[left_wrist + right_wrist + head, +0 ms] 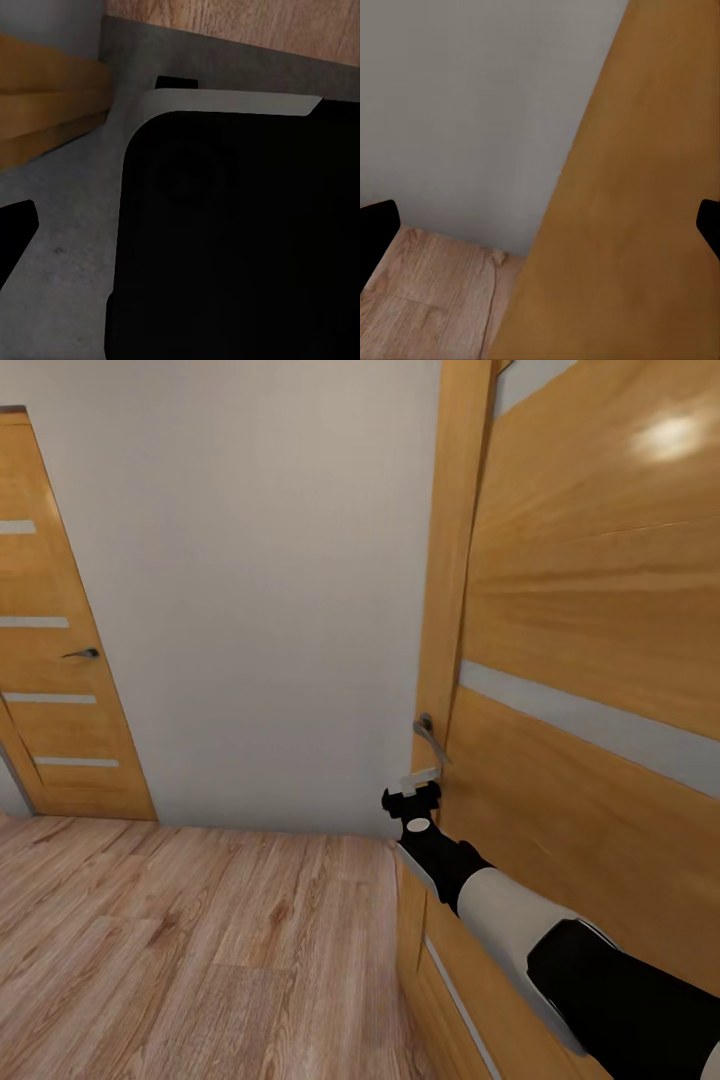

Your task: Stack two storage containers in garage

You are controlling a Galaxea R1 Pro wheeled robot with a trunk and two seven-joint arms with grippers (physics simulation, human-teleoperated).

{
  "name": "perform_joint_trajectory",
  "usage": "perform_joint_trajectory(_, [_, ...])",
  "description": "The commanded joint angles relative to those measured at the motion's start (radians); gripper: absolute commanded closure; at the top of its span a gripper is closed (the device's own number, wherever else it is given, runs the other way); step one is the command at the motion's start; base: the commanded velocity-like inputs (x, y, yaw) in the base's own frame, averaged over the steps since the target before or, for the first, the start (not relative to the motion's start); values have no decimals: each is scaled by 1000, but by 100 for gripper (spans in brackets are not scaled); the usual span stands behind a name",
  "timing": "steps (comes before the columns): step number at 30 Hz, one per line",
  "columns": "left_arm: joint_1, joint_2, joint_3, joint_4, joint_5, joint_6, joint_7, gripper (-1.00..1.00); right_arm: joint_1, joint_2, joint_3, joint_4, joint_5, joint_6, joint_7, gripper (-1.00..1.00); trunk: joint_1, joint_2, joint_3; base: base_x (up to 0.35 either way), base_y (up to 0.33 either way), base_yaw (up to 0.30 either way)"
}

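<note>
At wooden door [590, 690], right tool [412, 798] just below lever handle [428, 734], fingers [376, 229] spread apart (nothing gripped); left tool state cannot be told.

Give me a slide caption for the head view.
Right gripper reaches just below the lever handle of a wooden door, beside a grey wall.

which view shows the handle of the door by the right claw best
The head view: the grey lever handle stands out against the wooden door, just above the right claw. The right wrist view gives a plain stretch of that door beside the wall, its fingertips at the picture's edges.
</note>
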Motion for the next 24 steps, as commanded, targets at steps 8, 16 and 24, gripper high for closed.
perform_joint_trajectory(8, [0,0,2,0,9,-2,0,-100,-1,-27,-2,-2,-12,-2,-12,-100,0,-1,-1,0,0,0])
perform_joint_trajectory(16, [0,0,2,0,8,-2,0,-100,-1,-68,-2,-3,-12,-3,-48,-100,0,-1,-1,0,0,0])
perform_joint_trajectory(24, [0,0,2,0,9,-2,0,-100,-1,-113,-2,-10,-12,-4,-58,-100,0,-1,-1,0,0,0])
